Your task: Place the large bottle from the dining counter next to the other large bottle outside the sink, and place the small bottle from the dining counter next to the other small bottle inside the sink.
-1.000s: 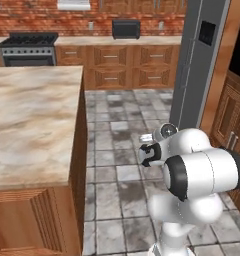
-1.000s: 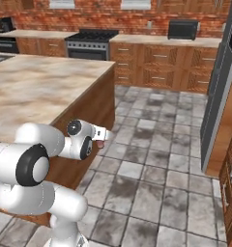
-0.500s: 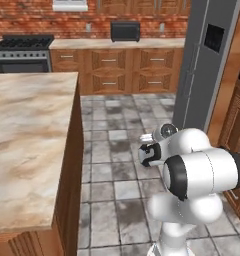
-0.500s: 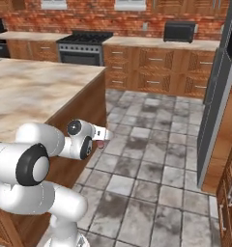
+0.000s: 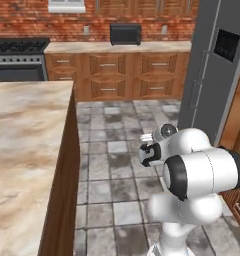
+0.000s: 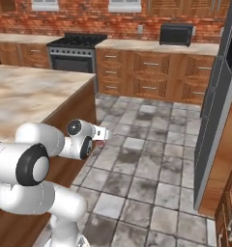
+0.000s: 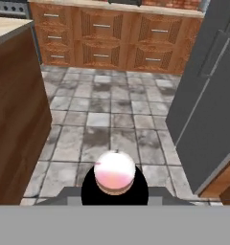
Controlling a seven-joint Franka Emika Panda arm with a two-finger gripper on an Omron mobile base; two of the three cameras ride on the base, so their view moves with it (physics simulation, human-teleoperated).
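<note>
Meanwhile, in the left base view, the gripper (image 5: 148, 154) hangs over floor tiles beside the dining counter (image 5: 27, 150). Seen from the right base, a pink tip shows below the gripper. Through the hand view, the small bottle (image 7: 115, 171) sits clamped, cap facing back toward the camera.

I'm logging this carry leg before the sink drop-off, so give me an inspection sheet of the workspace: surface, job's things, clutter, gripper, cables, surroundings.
Surface: the dining counter is bare in the part seen, a beige marbled top over reddish wood.
Job's things: the small bottle, pinkish-white, sits at the gripper; the hand view looks down on its pale cap.
Clutter: nothing seen.
Gripper: the gripper is shut on the small bottle, held over the tiled floor beside the counter's end.
Cables: nothing seen.
Surroundings: grey fridge, stove, black microwave, wooden wall cabinets, brick wall.
</note>
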